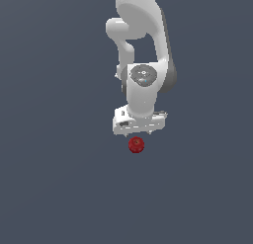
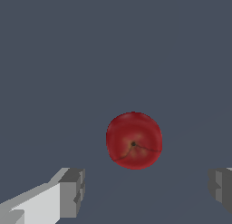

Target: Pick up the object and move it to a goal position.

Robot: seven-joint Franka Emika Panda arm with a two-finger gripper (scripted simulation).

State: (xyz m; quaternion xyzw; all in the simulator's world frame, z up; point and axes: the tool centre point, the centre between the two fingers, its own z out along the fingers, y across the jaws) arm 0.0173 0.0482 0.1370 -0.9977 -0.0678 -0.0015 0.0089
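Between the gripper's (image 2: 145, 191) two grey fingertips (image 2: 72, 191) the gap stands wide and holds nothing; the jaws are spread apart and released, each pad well clear of anything. Just ahead of that gap, roughly centred between the fingers though a little nearer one side, the object (image 2: 134, 140) lies on the plain dark floor (image 2: 113, 46). It touches neither finger. In the exterior view the white hand (image 1: 140, 124) hangs directly above the object (image 1: 136, 144), with a small clearance still visible beneath it.

Seen close in the wrist view, the object is a round, dark red ball with a small dark dimple and fine lines running from it, much like a small fruit. It is far narrower than the open span, so the fingers have plenty of room to pass down either side. It is probably light and fairly firm, yet its curved skin looks smooth and likely slippery, and a ball is apt to roll if one pad reaches it first. The best hold appears to be across its widest middle, pads on opposite sides, squeezing evenly and gently.

Beyond the object only bare floor shows; no goal marker is visible.
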